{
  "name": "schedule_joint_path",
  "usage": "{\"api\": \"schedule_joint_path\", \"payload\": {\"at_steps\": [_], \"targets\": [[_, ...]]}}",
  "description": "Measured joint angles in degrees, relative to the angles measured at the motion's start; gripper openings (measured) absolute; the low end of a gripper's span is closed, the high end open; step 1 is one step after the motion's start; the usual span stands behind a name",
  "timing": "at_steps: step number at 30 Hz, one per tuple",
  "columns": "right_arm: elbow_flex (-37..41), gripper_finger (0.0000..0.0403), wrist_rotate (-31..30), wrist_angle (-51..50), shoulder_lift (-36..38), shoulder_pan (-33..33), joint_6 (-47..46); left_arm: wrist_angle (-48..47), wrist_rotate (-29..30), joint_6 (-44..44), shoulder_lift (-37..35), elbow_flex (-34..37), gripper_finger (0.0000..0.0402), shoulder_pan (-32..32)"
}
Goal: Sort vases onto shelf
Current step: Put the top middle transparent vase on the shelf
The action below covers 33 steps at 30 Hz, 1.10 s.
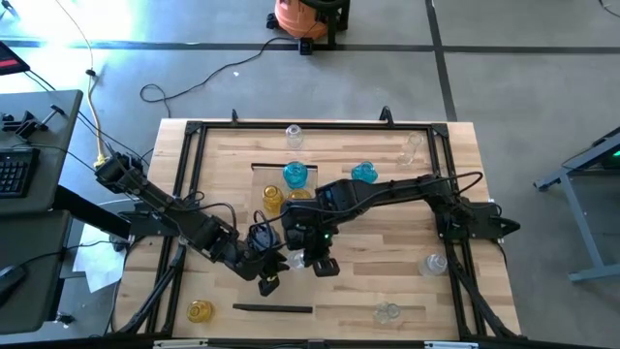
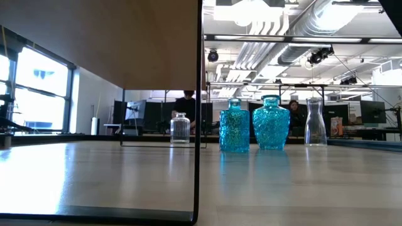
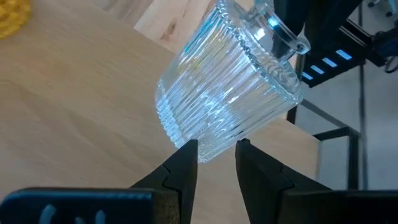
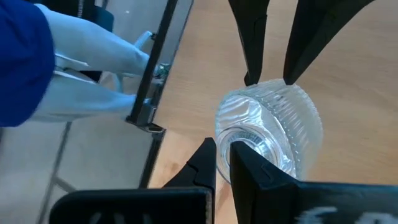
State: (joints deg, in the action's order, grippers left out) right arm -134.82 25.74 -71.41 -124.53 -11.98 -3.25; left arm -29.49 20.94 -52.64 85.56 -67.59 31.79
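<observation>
Above mid-table, both arms angled inward, left gripper [image 3: 216, 155] part open beside and right gripper [image 4: 222, 155] clamped on one tilted clear ribbed vase [image 3: 224, 87].

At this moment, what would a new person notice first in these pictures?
First, the clear ribbed vase in the middle of the table, tilted and held by the right arm: the right pincer grips its rim, the left pincer is part open at its base. Next, two bright blue vases standing side by side farther back, with yellow vases near them.
</observation>
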Motion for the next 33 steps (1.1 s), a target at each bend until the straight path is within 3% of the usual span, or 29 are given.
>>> {"api": "schedule_joint_path", "payload": {"at_steps": [15,27,33], "targets": [[-0.06,0.0011,-2.94,2.22,0.06,1.15,2.51,-1.12,0.49,-1.11,0.04,0.07,0.0097,-0.07],[-0.11,0.0109,-5.79,3.45,0.06,1.19,3.36,-0.75,0.77,-1.34,0.09,0.09,0.0097,-0.09],[-0.11,0.0124,-6.0,3.7,0.06,1.17,3.69,-0.79,0.75,-1.59,0.09,0.09,0.0097,-0.09]]}}
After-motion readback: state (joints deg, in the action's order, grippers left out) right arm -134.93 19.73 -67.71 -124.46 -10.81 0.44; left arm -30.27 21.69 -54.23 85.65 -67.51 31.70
